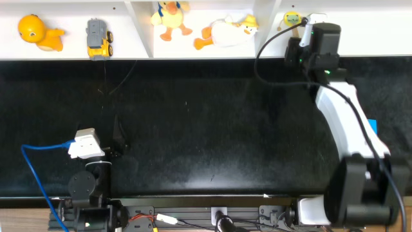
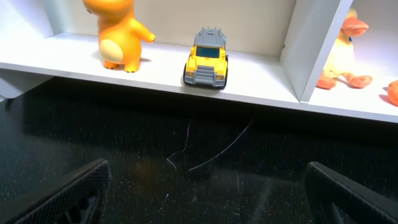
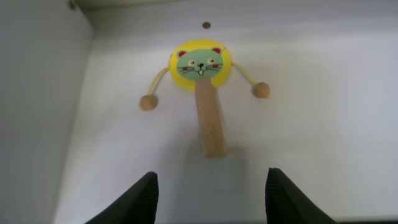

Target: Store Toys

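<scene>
A rattle drum with a yellow rim, a green cat face, a wooden handle and two bead strings lies flat in the right shelf compartment. My right gripper is open just short of the handle's end, with nothing between its fingers; in the top view the right gripper is at the shelf's right compartment. My left gripper is open well above the black mat, facing the left compartment. There stand an orange toy and a yellow truck.
The white shelf runs along the far edge of the black mat. Its middle compartment holds a yellow duck plush and a white duck plush. A blue cable trails by the left arm's base.
</scene>
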`<action>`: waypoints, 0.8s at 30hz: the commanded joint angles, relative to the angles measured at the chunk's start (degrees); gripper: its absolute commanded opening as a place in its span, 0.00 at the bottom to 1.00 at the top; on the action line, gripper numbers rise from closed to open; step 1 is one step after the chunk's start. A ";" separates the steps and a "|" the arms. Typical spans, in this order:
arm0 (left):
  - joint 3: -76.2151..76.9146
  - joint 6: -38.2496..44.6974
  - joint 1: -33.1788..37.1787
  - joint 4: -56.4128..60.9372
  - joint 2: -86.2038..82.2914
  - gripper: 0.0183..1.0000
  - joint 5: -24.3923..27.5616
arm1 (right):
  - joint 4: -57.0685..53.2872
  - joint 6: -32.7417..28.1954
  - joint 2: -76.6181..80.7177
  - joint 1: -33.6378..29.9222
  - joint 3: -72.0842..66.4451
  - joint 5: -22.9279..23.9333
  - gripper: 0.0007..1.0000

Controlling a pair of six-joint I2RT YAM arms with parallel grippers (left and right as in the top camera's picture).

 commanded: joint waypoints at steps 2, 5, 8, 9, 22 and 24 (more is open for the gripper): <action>-0.52 1.18 -0.07 0.13 -0.68 1.00 0.74 | -9.31 2.38 -10.43 1.75 -0.11 1.60 0.48; -0.52 1.18 -0.07 0.13 -0.68 1.00 0.74 | -17.75 6.25 -15.10 3.32 -0.11 4.13 0.49; -0.52 1.18 -0.07 0.13 -0.68 1.00 0.74 | -26.25 9.88 -19.32 5.35 -0.11 4.28 0.52; -0.52 1.20 -0.07 0.13 -0.68 1.00 0.74 | -29.05 11.30 -20.72 6.25 -0.11 4.28 0.53; -0.52 1.18 -0.07 0.13 -0.68 1.00 0.74 | -51.67 28.87 -32.81 13.46 -0.11 12.76 0.96; -0.52 1.20 -0.07 0.13 -0.68 1.00 0.74 | -52.39 28.81 -32.65 12.74 -0.13 14.38 1.00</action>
